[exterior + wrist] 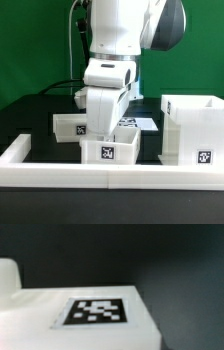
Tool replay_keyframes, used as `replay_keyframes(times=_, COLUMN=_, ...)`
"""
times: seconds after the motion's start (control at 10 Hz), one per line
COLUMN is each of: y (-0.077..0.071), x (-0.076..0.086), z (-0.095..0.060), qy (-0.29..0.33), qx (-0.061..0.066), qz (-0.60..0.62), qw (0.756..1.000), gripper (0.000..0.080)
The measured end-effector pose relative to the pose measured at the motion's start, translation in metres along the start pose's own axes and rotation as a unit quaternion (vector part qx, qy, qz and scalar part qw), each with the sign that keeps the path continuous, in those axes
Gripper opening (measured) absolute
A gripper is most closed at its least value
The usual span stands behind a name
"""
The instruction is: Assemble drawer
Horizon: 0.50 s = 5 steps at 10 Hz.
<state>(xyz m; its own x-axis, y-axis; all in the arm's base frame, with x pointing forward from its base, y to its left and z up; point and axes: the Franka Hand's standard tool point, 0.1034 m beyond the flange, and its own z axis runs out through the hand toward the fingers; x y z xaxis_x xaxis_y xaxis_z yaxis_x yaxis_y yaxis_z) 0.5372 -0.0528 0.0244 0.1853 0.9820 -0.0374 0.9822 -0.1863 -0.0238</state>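
Note:
Two small white open-top trays sit left of centre in the exterior view, one behind [68,126] and one in front [110,150], each with a square tag on its face. The tall white box shell [190,128] stands at the exterior view's right. My gripper [103,133] is lowered right at the front tray, and its fingertips are hidden by the tray and the hand. The wrist view shows a white tagged tray face [97,311] very close, with no fingers clearly in sight. Whether the jaws hold the tray is unclear.
A low white rail [110,176] runs along the table's front edge. The marker board [140,123] lies flat behind the trays. The table is black, with a green wall behind.

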Motion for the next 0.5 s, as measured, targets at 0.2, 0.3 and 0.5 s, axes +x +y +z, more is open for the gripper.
replay_keyframes(times=0.2, y=0.0001, x=-0.0040, z=0.0005, qy=-0.008, qx=0.000, qz=-0.072, qw=0.997, gripper=0.0041)
replay_keyframes(times=0.3, y=-0.0013, x=-0.0046, z=0.0018, qy=-0.007, qx=0.000, qz=-0.093, qw=0.996, gripper=0.0041)
replay_keyframes(times=0.5, y=-0.0046, x=0.0045, z=0.0034, qy=-0.005, qx=0.000, qz=-0.098, qw=0.995, gripper=0.0041)
